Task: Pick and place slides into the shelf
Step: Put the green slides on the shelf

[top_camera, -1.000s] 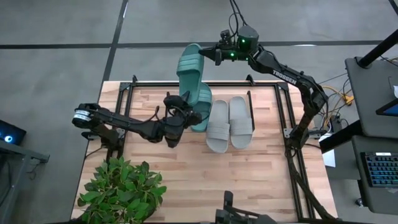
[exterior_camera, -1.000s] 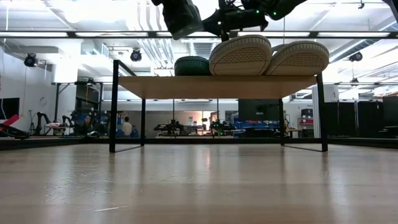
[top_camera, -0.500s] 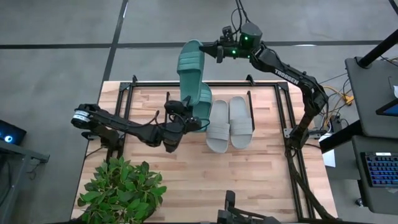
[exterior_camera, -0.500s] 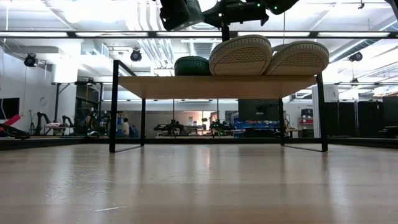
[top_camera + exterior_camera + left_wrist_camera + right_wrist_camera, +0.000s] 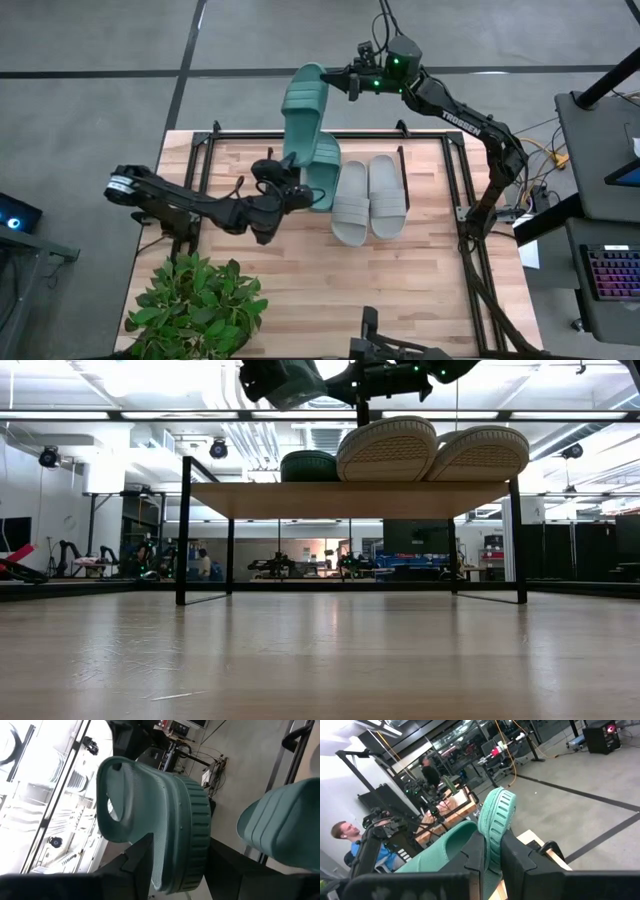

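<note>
Teal foam is being pinched by the right tool (image 5: 352, 82), hanging one slide (image 5: 303, 108) over the shelf (image 5: 420, 160) for lowering, while the left tool (image 5: 290, 190) is near the second teal slide (image 5: 322, 180) beside the grey pair (image 5: 368, 198).

- One teal slide (image 5: 303, 110) hangs in the air over the shelf's far edge, my right fingers (image 5: 479, 855) pinched on its rim.
- The second teal slide (image 5: 322, 180) lies on the shelf (image 5: 400, 270).
- The two grey slides (image 5: 368, 198) lie side by side just beside it, touching each other.
</note>
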You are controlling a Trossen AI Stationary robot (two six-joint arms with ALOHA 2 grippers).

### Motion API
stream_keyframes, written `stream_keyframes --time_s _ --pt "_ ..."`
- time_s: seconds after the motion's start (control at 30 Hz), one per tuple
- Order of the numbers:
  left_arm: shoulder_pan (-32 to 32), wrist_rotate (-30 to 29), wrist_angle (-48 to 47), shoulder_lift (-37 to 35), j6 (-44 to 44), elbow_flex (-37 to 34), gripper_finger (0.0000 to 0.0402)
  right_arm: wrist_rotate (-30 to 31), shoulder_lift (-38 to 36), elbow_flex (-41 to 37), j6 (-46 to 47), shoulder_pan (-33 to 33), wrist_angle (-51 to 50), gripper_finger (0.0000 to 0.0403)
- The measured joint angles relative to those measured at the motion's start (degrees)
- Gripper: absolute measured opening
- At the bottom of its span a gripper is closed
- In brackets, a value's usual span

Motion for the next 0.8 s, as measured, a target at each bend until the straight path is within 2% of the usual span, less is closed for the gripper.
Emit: stream_keyframes --time_s 0.8 --pt "-4.38 -1.33 0.15 -5.32 -0.03 -5.12 0.0138 -0.2 -0.66 0.46 -0.2 -0.02 -0.55 0.0029"
